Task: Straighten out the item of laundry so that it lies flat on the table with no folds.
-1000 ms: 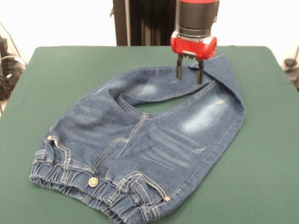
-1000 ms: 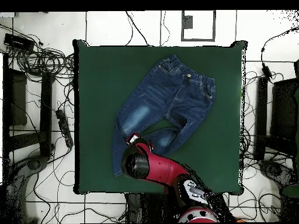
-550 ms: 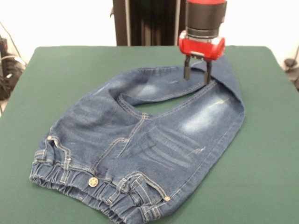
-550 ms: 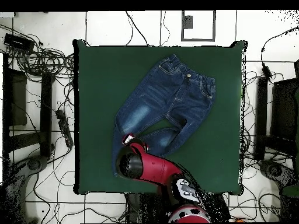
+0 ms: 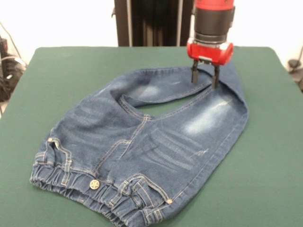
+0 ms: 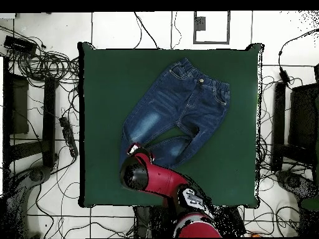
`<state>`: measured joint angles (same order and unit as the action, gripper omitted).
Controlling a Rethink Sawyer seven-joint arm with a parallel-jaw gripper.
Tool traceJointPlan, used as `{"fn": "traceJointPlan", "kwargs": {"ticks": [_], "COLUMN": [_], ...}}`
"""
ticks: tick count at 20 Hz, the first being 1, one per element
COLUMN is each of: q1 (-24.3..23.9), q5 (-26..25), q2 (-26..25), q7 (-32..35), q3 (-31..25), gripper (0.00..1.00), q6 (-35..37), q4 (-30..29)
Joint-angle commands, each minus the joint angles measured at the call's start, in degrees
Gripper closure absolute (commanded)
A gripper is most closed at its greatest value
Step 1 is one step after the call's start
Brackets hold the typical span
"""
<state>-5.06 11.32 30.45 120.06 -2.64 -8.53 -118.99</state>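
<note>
A small pair of blue denim jeans (image 5: 142, 142) lies on the dark green table (image 5: 57, 75), its gathered waistband with a brass star button nearest the front edge. The two legs bend toward each other, and the right one is folded back at its far end, leaving a green gap between them. My gripper (image 5: 204, 79) hangs open over the folded leg ends, fingertips at or just above the denim with nothing between them. Looking straight down, the jeans (image 6: 180, 106) run diagonally and my arm covers the gripper (image 6: 133, 149) and the leg ends.
Green table (image 6: 230, 174) surface shows around the jeans on all sides. Cables and dark equipment lie on the tiled floor (image 6: 37, 112) around the table. A dark pedestal column (image 5: 151, 21) stands behind the far edge.
My gripper has shifted to the right across the folded leg ends in the front view, staying open. The jeans have not moved.
</note>
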Motion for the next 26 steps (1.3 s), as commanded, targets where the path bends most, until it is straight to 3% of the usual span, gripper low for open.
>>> {"fn": "traceJointPlan", "kwargs": {"ticks": [1, 17, 26], "q1": [2.2, 4.9, 9.7], "q5": [4.7, 9.9, 19.7], "q2": [-3.8, -7.2, -4.6], "q7": [16.6, 15.8, 17.9], "q3": [-6.2, -5.2, -5.0], "gripper": [0.00, 0.00, 0.00], "q6": [-3.2, -4.7, -0.4], "q4": [1.5, 4.7, 3.9]}}
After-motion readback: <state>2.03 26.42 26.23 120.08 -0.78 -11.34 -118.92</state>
